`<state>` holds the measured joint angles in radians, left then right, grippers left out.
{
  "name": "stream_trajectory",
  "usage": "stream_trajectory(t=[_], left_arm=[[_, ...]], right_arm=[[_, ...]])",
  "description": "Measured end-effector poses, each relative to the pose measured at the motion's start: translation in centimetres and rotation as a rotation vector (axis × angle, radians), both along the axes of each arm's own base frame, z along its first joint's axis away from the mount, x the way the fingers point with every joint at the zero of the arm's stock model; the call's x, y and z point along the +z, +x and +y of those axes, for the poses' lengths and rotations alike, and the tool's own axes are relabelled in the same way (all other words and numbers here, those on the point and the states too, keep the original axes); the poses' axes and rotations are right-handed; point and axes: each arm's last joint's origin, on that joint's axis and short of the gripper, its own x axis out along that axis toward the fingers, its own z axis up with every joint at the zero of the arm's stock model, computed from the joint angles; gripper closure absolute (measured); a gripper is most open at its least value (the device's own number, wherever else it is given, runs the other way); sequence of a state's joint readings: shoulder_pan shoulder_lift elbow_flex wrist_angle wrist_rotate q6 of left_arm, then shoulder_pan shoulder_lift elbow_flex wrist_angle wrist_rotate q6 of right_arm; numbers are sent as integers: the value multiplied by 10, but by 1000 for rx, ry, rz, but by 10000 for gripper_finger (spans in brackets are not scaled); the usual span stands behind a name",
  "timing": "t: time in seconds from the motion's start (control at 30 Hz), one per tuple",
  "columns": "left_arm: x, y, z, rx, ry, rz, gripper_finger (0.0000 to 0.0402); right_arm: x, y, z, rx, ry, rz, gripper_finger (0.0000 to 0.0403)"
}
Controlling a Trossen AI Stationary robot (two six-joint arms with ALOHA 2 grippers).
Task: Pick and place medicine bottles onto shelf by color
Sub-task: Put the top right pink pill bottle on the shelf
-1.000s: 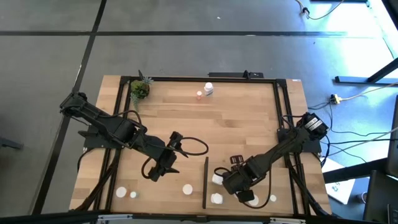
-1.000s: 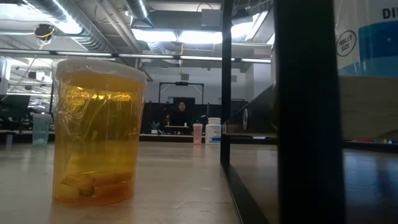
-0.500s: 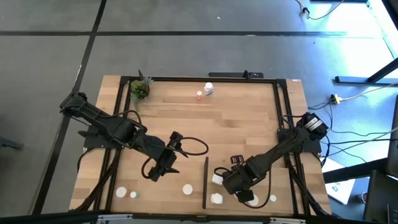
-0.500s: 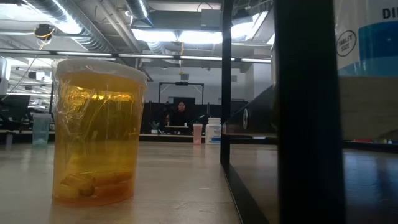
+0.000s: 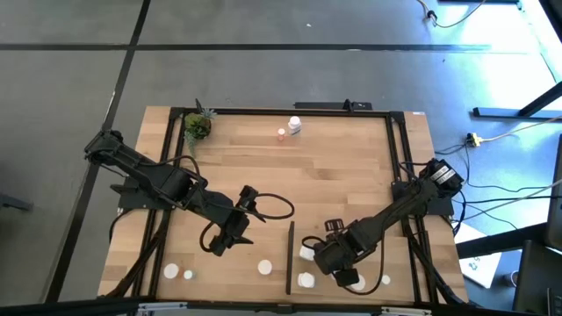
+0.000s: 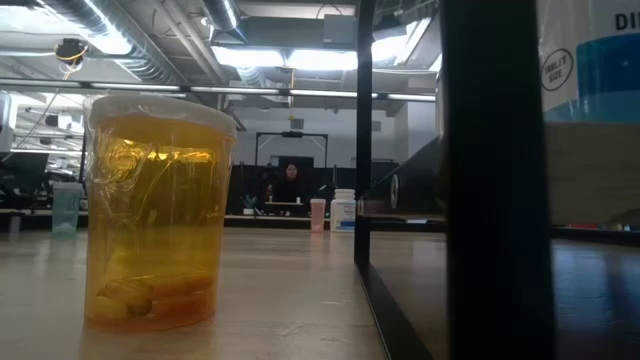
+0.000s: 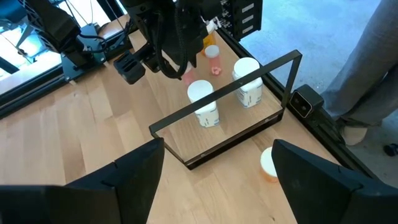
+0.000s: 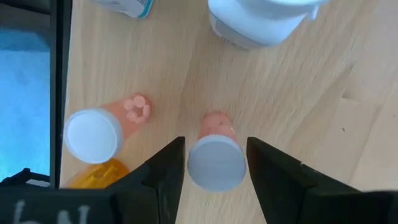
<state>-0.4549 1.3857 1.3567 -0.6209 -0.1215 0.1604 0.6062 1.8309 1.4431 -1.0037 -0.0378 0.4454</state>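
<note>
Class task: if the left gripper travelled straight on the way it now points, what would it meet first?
Probably the shelf's black frame, which crosses right ahead of the left gripper; the white bottles stand behind it.

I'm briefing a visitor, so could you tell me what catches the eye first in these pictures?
In the low view, a big amber bottle fills the near table edge. From above, the right gripper straddles a small pink bottle right of the black shelf strip, while the left gripper hangs open left of it.

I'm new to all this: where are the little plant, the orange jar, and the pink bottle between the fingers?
potted plant (image 5: 197,126), high view, its leaves.
orange jar (image 6: 158,215), low view, its side wall.
pink bottle (image 8: 216,163), right wrist view, its white cap.
</note>
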Motion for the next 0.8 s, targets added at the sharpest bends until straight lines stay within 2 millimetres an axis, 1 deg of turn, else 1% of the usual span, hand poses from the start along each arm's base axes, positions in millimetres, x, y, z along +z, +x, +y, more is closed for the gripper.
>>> stream_trajectory(t=[0.47, 0.8], left_arm=[[0, 0, 0, 0, 0, 0, 109], [0, 0, 0, 0, 0, 0, 109]], right_arm=[[1, 0, 1, 13, 19, 1, 230], [14, -4, -2, 11, 35, -37, 230]])
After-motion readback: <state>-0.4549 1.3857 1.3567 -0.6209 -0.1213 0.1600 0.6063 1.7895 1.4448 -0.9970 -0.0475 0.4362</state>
